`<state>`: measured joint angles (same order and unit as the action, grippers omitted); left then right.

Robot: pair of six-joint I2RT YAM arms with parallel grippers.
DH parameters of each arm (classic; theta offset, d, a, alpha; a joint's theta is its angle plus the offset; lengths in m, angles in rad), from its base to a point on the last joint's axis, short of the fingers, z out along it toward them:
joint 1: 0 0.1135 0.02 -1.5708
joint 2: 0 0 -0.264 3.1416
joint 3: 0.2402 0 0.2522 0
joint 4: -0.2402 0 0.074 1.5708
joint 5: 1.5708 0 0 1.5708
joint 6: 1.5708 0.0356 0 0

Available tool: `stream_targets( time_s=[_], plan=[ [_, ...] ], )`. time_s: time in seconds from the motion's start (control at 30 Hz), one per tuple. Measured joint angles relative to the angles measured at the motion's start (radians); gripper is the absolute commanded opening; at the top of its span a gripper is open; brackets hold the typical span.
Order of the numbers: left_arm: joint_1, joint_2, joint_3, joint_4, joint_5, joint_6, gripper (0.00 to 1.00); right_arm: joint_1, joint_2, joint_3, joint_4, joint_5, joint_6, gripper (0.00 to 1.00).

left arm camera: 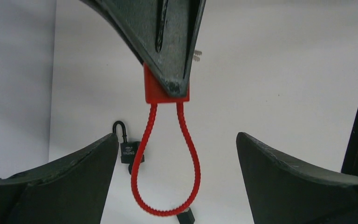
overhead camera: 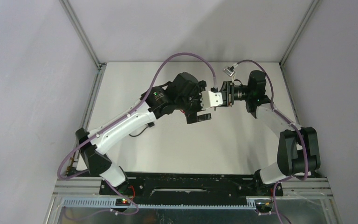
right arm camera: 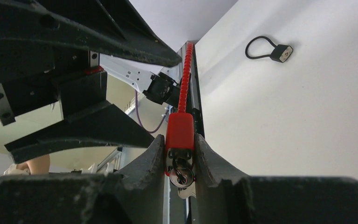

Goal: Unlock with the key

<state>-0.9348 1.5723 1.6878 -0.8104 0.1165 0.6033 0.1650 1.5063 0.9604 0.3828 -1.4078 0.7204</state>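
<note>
Mid-step: presenting the red cable lock in the air above the counter, toward the far edge and about midway between the left and right edges. Held by the right gripper, jaws clamped on both flanks of the red body, ribbed loop pointing away toward the left arm. Visible at the body's near end, between those fingers: a metal key with its ring, apparently seated in the keyway, though hard to say how deep. Facing it, the left gripper, spread wide and gripping nothing, one finger on either side of the hanging loop without touching it. Lying on the counter beneath, a small black padlock; farther off in the right wrist view, a black cable lock. Both untouched, and neither easy to tie to any edge or corner.

Judged as the set-up before the turn: lock not yet open, both ends of the loop buried in the body. Next, probably: close the left fingers on the loop or the body to steady the lock, then free the right gripper to pinch the key's head and twist. Calls for a firm hold against the twist, and no sideways tug that could drag the key out.
</note>
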Motion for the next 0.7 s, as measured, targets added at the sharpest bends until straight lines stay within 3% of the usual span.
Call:
stream_targets(
  time_s=[0.27,0.5,0.7],
  plan=[
    [-0.011,0.06,0.011,0.045,-0.016,0.031,0.83,0.0,0.0,0.0,0.016,0.0,0.017,0.0],
    [-0.012,0.072,0.01,0.076,-0.064,0.08,0.47,0.0,0.0,0.0,-0.006,0.0,0.004,0.0],
    [-0.025,0.075,-0.006,0.098,-0.116,0.116,0.29,-0.003,-0.005,0.0,-0.038,0.022,-0.031,0.0]
  ],
)
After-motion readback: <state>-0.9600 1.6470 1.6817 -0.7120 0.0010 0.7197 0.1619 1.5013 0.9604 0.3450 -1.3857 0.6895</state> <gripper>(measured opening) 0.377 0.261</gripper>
